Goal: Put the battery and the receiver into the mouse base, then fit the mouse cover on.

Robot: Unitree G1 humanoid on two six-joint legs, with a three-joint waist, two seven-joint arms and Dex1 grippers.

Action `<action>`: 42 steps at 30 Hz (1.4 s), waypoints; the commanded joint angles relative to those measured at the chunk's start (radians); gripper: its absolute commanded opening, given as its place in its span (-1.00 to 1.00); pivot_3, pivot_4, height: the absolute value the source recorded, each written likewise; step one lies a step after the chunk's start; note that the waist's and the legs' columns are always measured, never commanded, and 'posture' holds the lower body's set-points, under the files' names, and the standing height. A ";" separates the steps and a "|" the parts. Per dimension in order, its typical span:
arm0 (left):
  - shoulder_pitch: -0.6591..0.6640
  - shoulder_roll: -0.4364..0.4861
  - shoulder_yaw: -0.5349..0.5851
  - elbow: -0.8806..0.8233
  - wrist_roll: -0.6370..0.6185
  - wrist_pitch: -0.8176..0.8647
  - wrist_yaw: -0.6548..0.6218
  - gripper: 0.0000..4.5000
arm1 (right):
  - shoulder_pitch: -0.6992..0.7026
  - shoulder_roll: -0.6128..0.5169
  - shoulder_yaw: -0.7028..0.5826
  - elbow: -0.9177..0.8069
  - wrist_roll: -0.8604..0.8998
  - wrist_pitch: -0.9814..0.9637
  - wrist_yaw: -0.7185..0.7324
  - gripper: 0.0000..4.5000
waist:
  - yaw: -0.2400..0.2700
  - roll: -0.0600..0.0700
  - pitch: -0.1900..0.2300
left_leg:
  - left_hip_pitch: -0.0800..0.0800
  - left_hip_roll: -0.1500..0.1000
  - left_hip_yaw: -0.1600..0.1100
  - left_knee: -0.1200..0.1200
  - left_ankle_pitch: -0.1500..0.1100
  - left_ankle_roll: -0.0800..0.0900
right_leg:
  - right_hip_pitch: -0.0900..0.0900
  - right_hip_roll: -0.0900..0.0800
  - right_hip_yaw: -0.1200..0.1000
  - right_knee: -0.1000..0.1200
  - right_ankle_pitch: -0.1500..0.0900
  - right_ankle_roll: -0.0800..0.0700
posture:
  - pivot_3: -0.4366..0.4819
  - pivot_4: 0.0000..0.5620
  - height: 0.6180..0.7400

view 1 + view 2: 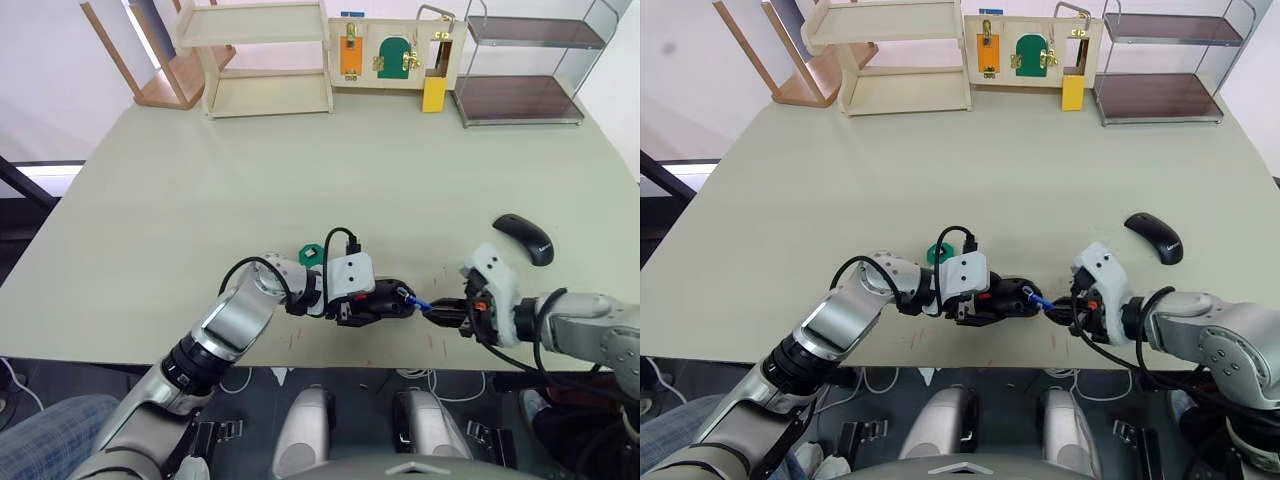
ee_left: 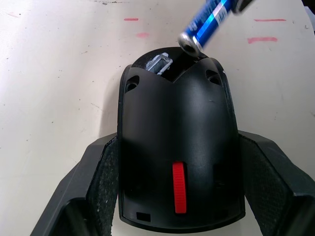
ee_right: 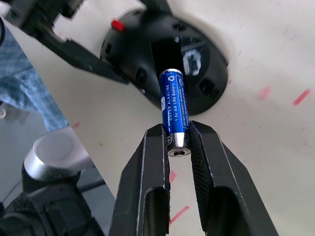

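Pale grey-green table (image 1: 300, 180), matt, with faint red marks near its near edge; broad bare surface lies between the work spot and the far edge.

Mouse base (image 2: 179, 147): black oval underbody, red part (image 2: 179, 188) set in it, open compartment at its far end. It sits close to the table's near edge, clamped at both flanks by the left gripper (image 2: 179, 196), whose textured black pads (image 2: 106, 182) press its sides.

Battery (image 3: 174, 105): blue cylinder, white print, silver end. The right gripper (image 3: 178, 142) pinches it at the silver end; its other end tilts at the mouth of the base compartment. Whether it touches the base cannot be told.

Receiver: possibly the small grey metal piece (image 2: 160, 64) inside the compartment mouth; partly hidden by the base rim, hard to make out.

Mouse cover (image 1: 523, 238): glossy curved black shell, lying alone on the table to the right of the right gripper, well apart from the base, near the right edge.

Green tray (image 1: 311, 254): flat, mostly in view just beyond the left wrist.

Far edge: wooden shelf (image 1: 265, 55), latch board (image 1: 390, 50), metal rack (image 1: 525, 60), partly cut off at the top.
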 commanded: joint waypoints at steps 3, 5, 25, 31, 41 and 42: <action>0.010 0.007 -0.038 0.014 0.004 0.017 -0.012 0.31 | -0.046 0.052 0.023 0.019 -0.026 0.068 -0.076 -0.96 | -0.001 0.000 0.000 | 0.000 0.000 0.000 0.000 0.000 0.000 | 0.000 0.000 0.000 0.000 0.000 0.000 | -0.05 -0.47 1.00; 0.009 0.010 -0.037 0.014 0.004 0.017 -0.014 0.31 | -0.062 0.067 0.021 0.025 -0.028 0.099 -0.086 -0.96 | 0.000 0.000 0.000 | 0.000 0.000 0.000 0.000 0.000 0.000 | 0.000 0.000 -0.001 0.000 0.000 0.000 | -0.05 -0.47 1.00; 0.013 0.012 -0.045 0.004 0.002 0.024 -0.011 0.31 | -0.163 0.121 0.089 0.082 0.045 0.136 -0.227 -0.96 | -0.012 -0.001 0.000 | 0.001 0.000 0.000 0.001 0.000 0.000 | 0.000 0.000 -0.001 0.002 0.000 0.000 | -0.05 -0.47 1.00; 0.015 0.013 -0.046 0.006 0.001 0.022 -0.011 0.31 | -0.172 0.120 0.088 0.079 0.060 0.136 -0.238 -0.03 | -0.018 -0.001 -0.001 | 0.001 0.000 -0.001 0.001 0.000 0.000 | 0.001 0.000 0.000 0.002 0.001 0.000 | -0.05 -0.47 1.00; 0.014 0.012 -0.051 0.012 0.004 0.017 -0.013 0.31 | -0.164 0.083 0.043 0.034 0.071 0.128 -0.187 0.98 | -0.017 -0.001 -0.001 | 0.000 0.000 -0.001 0.001 0.000 0.000 | 0.000 0.000 0.000 0.001 0.001 -0.001 | -0.05 -0.47 1.00; 0.013 0.011 -0.051 0.013 0.004 0.017 -0.014 0.31 | -0.160 0.074 0.037 0.030 0.072 0.122 -0.178 0.98 | -0.017 -0.001 -0.001 | -0.001 0.000 -0.001 0.001 0.000 0.000 | 0.000 0.000 -0.001 0.000 0.001 -0.001 | -0.05 -0.47 1.00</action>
